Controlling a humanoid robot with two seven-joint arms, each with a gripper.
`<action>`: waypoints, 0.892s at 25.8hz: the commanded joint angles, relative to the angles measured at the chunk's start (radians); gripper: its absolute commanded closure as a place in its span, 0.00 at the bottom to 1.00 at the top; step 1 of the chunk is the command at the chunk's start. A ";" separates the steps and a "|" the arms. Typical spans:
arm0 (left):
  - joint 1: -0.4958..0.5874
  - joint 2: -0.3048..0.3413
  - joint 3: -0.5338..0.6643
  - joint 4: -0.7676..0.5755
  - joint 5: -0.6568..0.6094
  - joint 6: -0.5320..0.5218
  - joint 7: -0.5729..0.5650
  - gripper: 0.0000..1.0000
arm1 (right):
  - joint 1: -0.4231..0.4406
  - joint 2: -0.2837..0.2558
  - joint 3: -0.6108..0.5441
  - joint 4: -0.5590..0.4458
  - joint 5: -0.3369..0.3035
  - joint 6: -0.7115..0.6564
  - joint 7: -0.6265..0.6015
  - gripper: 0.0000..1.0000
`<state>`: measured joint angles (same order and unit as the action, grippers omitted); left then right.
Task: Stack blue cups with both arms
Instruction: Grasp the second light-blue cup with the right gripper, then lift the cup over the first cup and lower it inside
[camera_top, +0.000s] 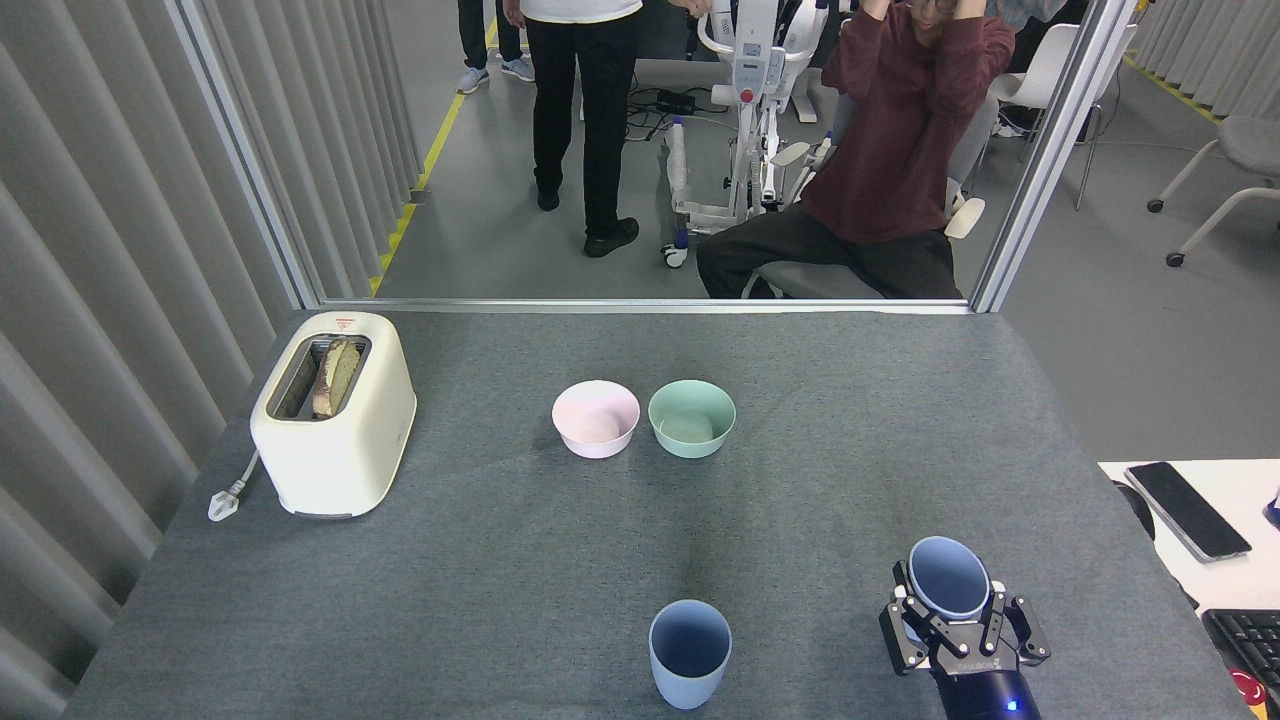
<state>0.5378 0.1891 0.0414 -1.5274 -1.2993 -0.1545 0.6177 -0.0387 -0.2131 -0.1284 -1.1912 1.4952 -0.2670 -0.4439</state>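
One blue cup (690, 652) stands upright and alone near the table's front edge, at the middle. To its right is a second blue cup (947, 576), tipped slightly left. My right gripper (950, 612) comes up from the bottom edge with a dark blue wrist, its black fingers (902, 622) closed against both sides of this cup below the rim. The cup's lower part is hidden behind the gripper. My left arm is out of view.
A pink bowl (595, 418) and a mint-green bowl (691, 418) sit side by side mid-table. At the left stands a cream toaster (334, 413) holding bread, with its plug on the cloth. Several people are beyond the table's far edge. A side desk (1190, 520) with a phone is at right.
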 joint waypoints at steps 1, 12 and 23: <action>-0.001 -0.003 0.000 0.000 0.000 0.001 -0.001 0.00 | 0.126 0.035 0.021 -0.306 -0.003 -0.098 0.057 0.48; 0.001 -0.026 0.000 -0.002 -0.002 0.001 0.000 0.00 | 0.140 0.156 0.288 -0.484 0.157 -0.196 0.166 0.48; -0.002 -0.030 0.000 0.004 -0.002 0.000 0.002 0.00 | 0.169 0.213 0.294 -0.452 0.215 -0.184 0.202 0.43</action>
<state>0.5372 0.1618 0.0414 -1.5251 -1.3008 -0.1546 0.6192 0.1257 -0.0016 0.1672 -1.6524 1.7073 -0.4591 -0.2564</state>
